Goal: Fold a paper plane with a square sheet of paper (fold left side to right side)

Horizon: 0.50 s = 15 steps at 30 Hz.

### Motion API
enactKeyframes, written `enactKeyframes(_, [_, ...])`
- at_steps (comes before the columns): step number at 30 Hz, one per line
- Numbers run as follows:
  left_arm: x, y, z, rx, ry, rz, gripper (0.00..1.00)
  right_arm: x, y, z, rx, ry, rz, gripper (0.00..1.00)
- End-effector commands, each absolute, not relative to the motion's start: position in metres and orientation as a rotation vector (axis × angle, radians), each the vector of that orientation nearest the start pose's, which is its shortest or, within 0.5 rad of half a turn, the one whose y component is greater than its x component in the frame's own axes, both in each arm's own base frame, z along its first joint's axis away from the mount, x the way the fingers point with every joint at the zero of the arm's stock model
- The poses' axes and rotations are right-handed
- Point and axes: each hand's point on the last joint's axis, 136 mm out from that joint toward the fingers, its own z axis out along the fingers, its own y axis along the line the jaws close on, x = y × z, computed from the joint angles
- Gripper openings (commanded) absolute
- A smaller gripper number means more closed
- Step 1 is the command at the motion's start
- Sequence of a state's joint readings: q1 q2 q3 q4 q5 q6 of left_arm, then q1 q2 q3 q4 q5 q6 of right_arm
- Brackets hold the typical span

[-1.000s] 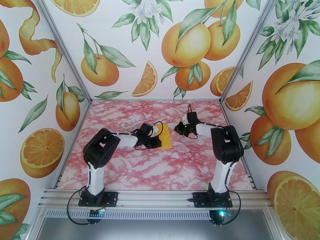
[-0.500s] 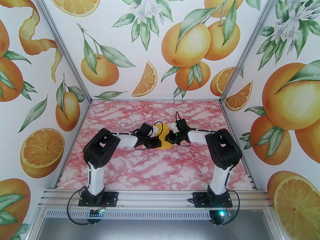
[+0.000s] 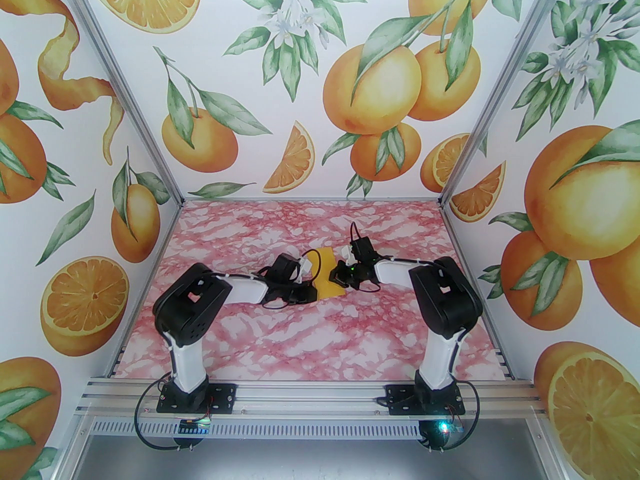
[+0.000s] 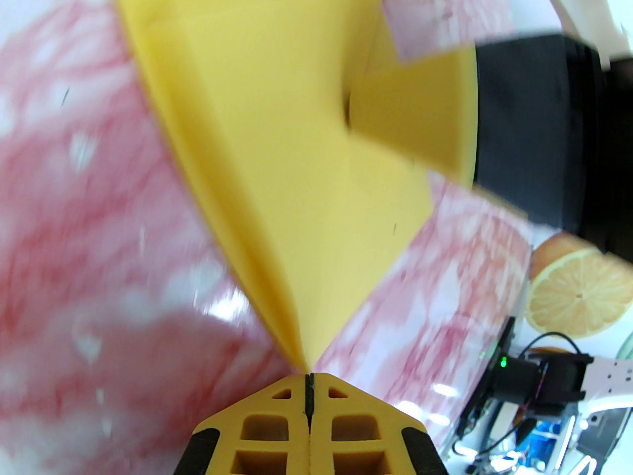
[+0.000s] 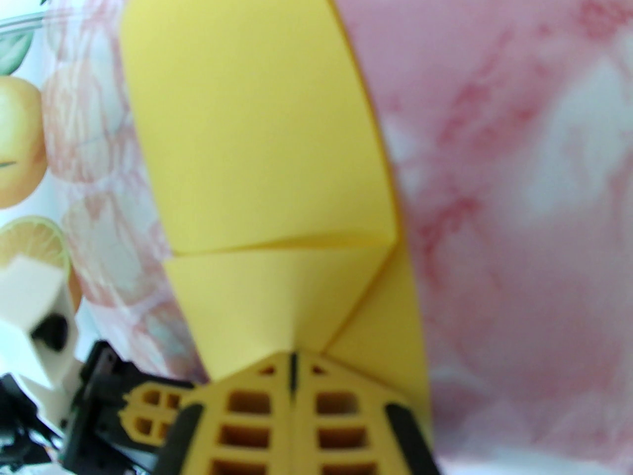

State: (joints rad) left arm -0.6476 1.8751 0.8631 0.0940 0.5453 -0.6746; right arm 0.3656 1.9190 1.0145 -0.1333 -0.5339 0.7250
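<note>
1. Evidently mid-fold, the left fingers (image 4: 296,386) pinched a corner of the paper (image 4: 296,166), holding that side above the bench (image 3: 300,338).
2. The right fingers (image 5: 282,364), closed, probably pinned its right part down.
3. Next called for carrying the corner rightward, edges aligned.

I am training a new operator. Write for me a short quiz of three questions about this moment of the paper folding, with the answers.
1. True or false: the left tool and the right tool both stand open.
2. Where is the yellow paper on the pink table? A) at its near edge; B) between the two tools; C) in its far left corner.
3. Fill in: the left tool is shut on a ___ of the paper.

Key: 1. False, both are shut. 2. B. 3. corner.
</note>
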Motion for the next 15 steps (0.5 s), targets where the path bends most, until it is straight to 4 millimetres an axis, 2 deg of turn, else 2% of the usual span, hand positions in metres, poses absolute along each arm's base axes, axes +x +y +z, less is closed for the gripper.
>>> enactKeyframes(1, [0.233, -0.292, -0.014, 0.179, 2.941, -1.04, 0.0, 0.361, 0.221, -0.007, 0.339, 2.814, 0.949, 0.0])
enactKeyframes(3, [0.244, -0.296, -0.001, 0.161, 2.905, -1.063, 0.0, 0.361, 0.225, -0.001, 0.313, 2.803, 0.961, 0.0])
enactKeyframes(5, [0.264, -0.3, 0.017, 0.124, 2.843, -1.091, 0.01, 0.362, 0.226, 0.005, 0.294, 2.794, 0.956, 0.0])
enactKeyframes(7, [0.291, -0.303, 0.034, 0.075, 2.771, -1.123, 0.14, 0.36, 0.225, 0.005, 0.285, 2.799, 0.946, 0.0])
enactKeyframes(9, [0.321, -0.303, 0.047, 0.006, 2.709, -1.137, 0.18, 0.358, 0.225, 0.003, 0.283, 2.806, 0.946, 0.0])
enactKeyframes(11, [0.35, -0.304, 0.054, -0.055, 2.663, -1.152, 0.34, 0.354, 0.227, 0.002, 0.275, 2.811, 0.954, 0.0])
enactKeyframes(13, [0.375, -0.306, 0.055, -0.103, 2.634, -1.145, 0.35, 0.352, 0.229, 0.004, 0.26, 2.807, 0.961, 0.0])
enactKeyframes(15, [0.391, -0.311, 0.054, -0.123, 2.621, -1.14, 0.41, 0.352, 0.231, 0.01, 0.244, 2.794, 0.967, 0.0])
